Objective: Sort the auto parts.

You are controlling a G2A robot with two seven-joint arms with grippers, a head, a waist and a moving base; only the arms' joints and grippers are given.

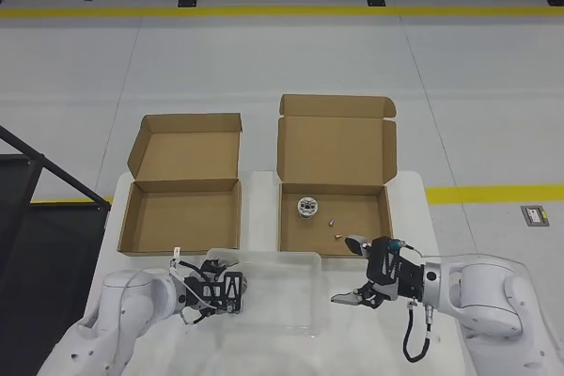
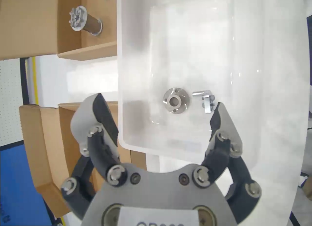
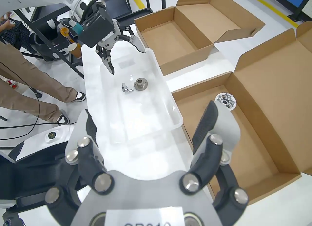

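Over one end of the clear plastic tray [image 2: 119, 66], your left gripper [image 2: 158, 102] hangs spread wide, holding nothing. Below it, the round silver flanged hub [image 2: 174, 101] and the small L-shaped metal bracket [image 2: 206, 101] lie just beside each other in the tray. A pick looks due: lower, centre on one part, then close. Your right gripper [image 3: 150, 112] is likewise spread and bare at the opposite end.

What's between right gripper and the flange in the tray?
No parts: from right gripper to flange only the clear tray's near wall and bare floor, in the right wrist view. The bracket lies beside the flange.
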